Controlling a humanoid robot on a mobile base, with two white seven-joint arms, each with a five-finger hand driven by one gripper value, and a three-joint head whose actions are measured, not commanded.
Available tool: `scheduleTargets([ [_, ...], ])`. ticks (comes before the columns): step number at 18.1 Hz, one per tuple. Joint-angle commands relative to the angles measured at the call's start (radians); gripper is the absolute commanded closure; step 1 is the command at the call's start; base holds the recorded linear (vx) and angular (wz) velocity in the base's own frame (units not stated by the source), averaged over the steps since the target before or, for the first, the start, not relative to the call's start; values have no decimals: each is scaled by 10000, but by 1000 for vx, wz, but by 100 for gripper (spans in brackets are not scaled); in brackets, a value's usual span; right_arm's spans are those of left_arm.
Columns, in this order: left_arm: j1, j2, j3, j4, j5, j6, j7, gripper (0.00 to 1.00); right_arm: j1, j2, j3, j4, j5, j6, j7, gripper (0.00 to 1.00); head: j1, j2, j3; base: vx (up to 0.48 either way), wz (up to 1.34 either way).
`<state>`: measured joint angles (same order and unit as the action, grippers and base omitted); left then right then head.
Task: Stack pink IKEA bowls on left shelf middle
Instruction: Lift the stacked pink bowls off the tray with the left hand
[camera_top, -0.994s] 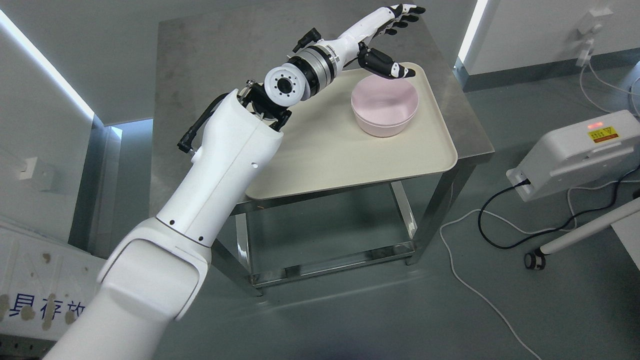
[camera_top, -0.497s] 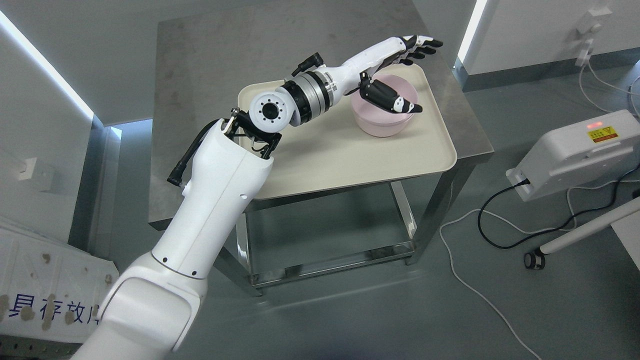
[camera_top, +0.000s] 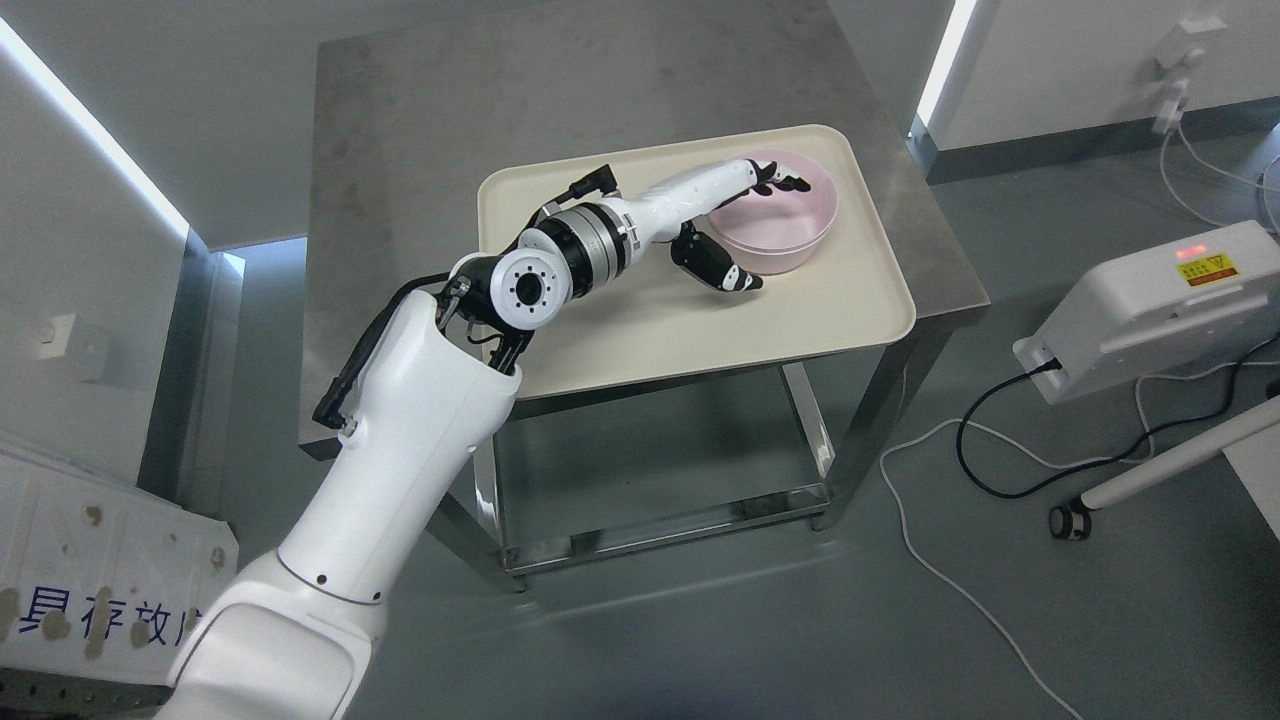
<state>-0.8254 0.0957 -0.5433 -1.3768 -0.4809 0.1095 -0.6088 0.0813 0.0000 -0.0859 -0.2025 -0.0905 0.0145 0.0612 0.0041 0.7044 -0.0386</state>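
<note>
A pink bowl (camera_top: 793, 222), which looks like two nested bowls, sits at the far right of a cream tray (camera_top: 640, 330) on a steel table (camera_top: 420, 130). My left arm reaches in from the lower left across the tray. My left hand (camera_top: 765, 234) straddles the bowl's left rim. Its fingers (camera_top: 778, 183) hang over the rim inside the bowl, and the thumb (camera_top: 722, 270) is spread outside against the lower left wall. The hand is open and has not closed on the rim. The right arm is out of view.
A white device (camera_top: 1150, 310) with an orange label stands on the floor at the right, with black and white cables (camera_top: 960, 440) trailing from it. A white pole with a small wheel (camera_top: 1070, 520) lies nearby. A white printed panel (camera_top: 90, 570) leans at the lower left.
The left hand swung from beyond the bowl's far side down and back toward me. It now sits low over the bowl's left rim, with the thumb outside.
</note>
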Motion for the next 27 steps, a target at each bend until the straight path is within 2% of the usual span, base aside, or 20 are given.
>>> scheduleTargets([
  [1,186,-264,-350,-222,-1937,-480,-17,37,0,-175,0,0,0,8,-14,0,0,0,0,0,0],
  [3,216,-617,-334,99,-2536,-772,-17,39,0,-175,0,0,0,8,1,0,0,0,0,0,0],
  [6,201,-782,-151,575,-2998,-1446,-2,49,0,-175,0,0,0,8,1,0,0,0,0,0,0],
  [7,201,-782,17,789,-3105,-1630,59,54,0,-175,0,0,0,8,1,0,0,0,0,0,0],
  [11,201,-782,1012,1158,-3122,-3055,75,88,0,-175,0,0,0,8,-14,0,0,0,0,0,0],
  [13,201,-782,1473,1266,-3122,-3441,75,95,0,-175,0,0,0,8,-14,0,0,0,0,0,0],
  [15,201,-782,2147,1267,-3061,-3671,152,96,0,-175,0,0,0,8,1,0,0,0,0,0,0],
  [19,201,-782,3788,1068,-2999,-4852,136,95,0,-175,0,0,0,8,1,0,0,0,0,1,6],
  [21,216,-782,4433,701,-2938,-4945,106,94,0,-175,0,0,0,8,1,0,0,0,0,-2,-15],
  [24,567,-782,4819,-81,-1990,-5267,14,94,0,-175,0,0,0,8,1,0,0,0,0,0,0],
  [27,1669,-782,4972,-1429,-1176,-5481,-215,94,0,-175,0,0,0,8,-14,0,0,0,0,0,0],
])
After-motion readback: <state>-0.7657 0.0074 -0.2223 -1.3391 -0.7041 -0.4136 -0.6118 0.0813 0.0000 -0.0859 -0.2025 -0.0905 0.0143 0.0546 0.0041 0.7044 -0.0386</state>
